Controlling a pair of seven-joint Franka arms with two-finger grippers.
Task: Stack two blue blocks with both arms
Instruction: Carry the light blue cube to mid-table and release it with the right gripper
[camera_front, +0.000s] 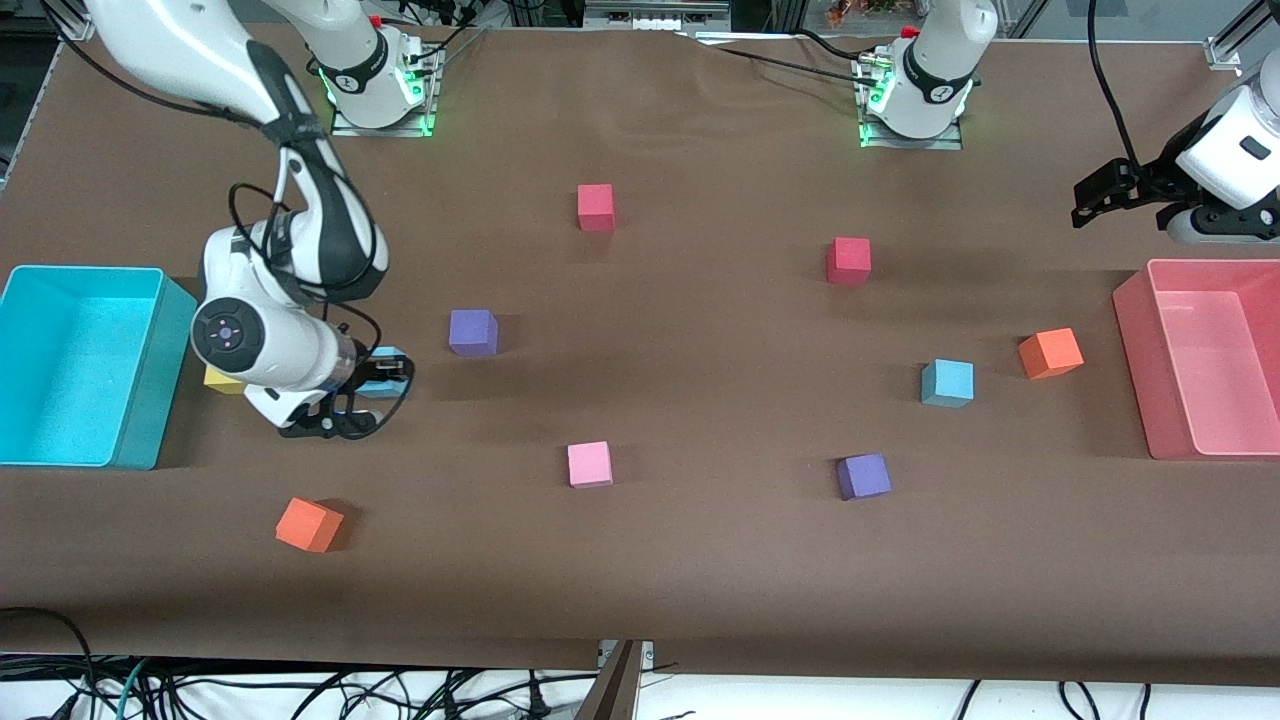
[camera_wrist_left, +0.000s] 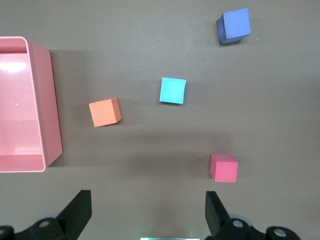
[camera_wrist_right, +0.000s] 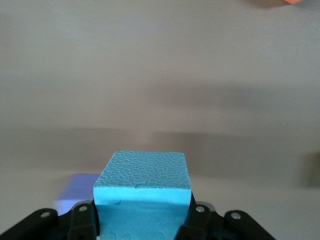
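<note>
One blue block sits between the fingers of my right gripper, held above the table near the cyan bin. In the right wrist view the gripper is shut on this block, one finger on each side. The block does not touch the table. The second blue block lies on the table toward the left arm's end, beside an orange cube; it also shows in the left wrist view. My left gripper waits open and empty, up in the air by the pink bin.
A cyan bin stands at the right arm's end, a pink bin at the left arm's end. A yellow cube lies partly hidden by the right wrist. Orange, purple, pink and red cubes lie scattered.
</note>
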